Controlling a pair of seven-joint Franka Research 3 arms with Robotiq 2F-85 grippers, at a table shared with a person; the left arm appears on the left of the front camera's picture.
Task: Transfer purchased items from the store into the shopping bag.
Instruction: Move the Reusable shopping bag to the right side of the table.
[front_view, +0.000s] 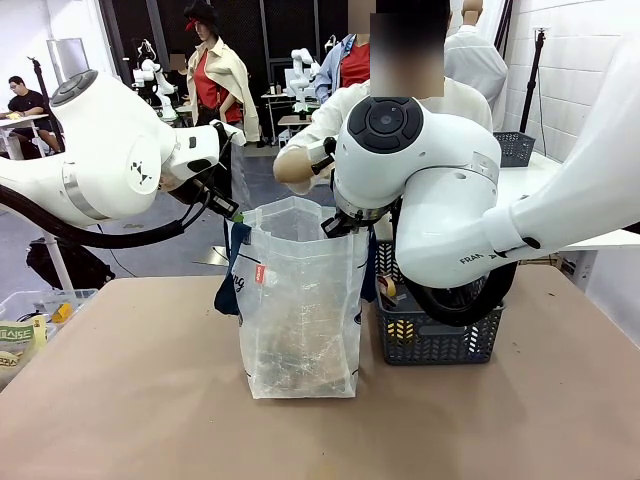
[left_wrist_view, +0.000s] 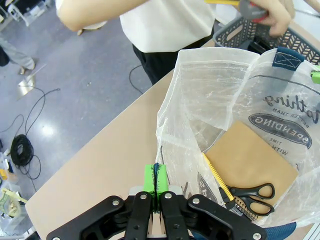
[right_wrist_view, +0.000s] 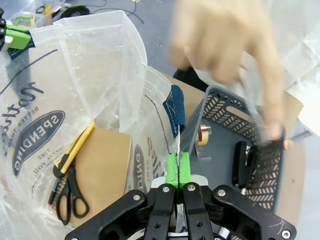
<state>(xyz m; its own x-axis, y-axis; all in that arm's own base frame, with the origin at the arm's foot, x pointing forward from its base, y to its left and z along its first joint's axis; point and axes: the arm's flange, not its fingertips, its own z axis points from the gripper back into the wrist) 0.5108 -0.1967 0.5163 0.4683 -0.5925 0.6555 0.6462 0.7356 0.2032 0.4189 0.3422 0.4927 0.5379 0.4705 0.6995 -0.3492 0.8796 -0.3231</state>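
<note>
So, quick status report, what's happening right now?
Status: left end effector shut on shopping bag rim, right end effector shut on opposite rim. Inside: scissors. A person's hand over the basket.

1. Bag (front_view: 300, 300) stands mid table (front_view: 140, 410), upright, mouth open.
2. Basket (front_view: 436, 338) sits just right of bag, touching or nearly so.
3. Left gripper (left_wrist_view: 156, 176) pinches bag's left rim; right gripper (right_wrist_view: 177, 166) pinches the right rim, next to the basket.
4. Scissors (left_wrist_view: 251, 193) lie flat on bag's bottom, a thin strip (left_wrist_view: 216, 175) right alongside them.
5. Tape roll (right_wrist_view: 203, 133) lies in basket, near the wall on the bag side.
6. Person stands behind table, past bag and basket; hand (right_wrist_view: 227, 55) is over basket.
7. Bin (front_view: 35, 325) sits at table's far left edge, well apart from bag.
</note>
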